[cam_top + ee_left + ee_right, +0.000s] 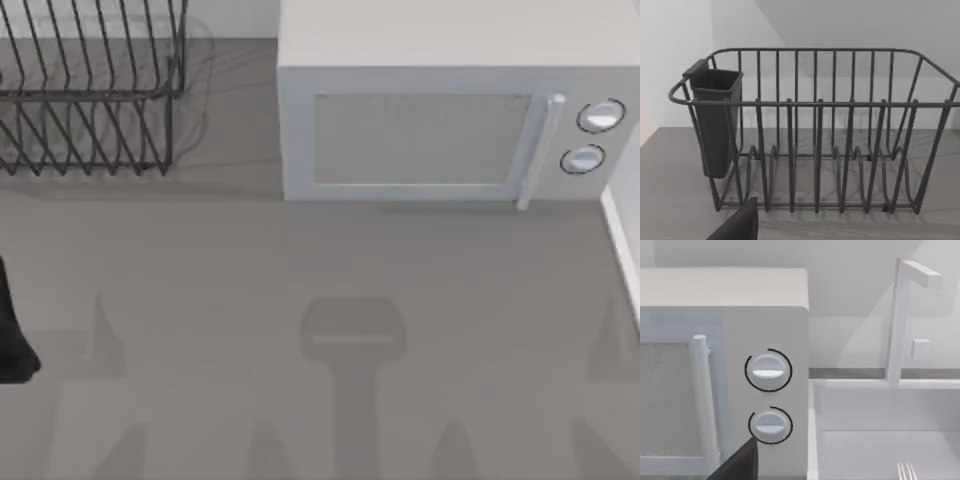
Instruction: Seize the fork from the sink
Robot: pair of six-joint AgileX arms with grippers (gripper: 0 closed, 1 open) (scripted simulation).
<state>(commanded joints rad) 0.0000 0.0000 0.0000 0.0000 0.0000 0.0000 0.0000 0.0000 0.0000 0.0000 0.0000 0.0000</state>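
Observation:
The fork's pale tines (906,471) poke up at the lower edge of the right wrist view, inside the white sink (880,440); the rest of the fork is out of view. A dark part of my right gripper (740,465) shows in front of the microwave's knobs, well apart from the fork. The sink's white rim (622,250) runs along the table's right edge in the top view. My left arm (12,330) sits at the table's far left edge. A dark part of my left gripper (737,225) faces the dish rack.
A white microwave (440,110) stands at the back middle, door shut, its two knobs (598,116) beside the sink. A dark wire dish rack (90,90) with a dark cutlery cup (714,120) stands at the back left. A white faucet (900,320) rises behind the sink.

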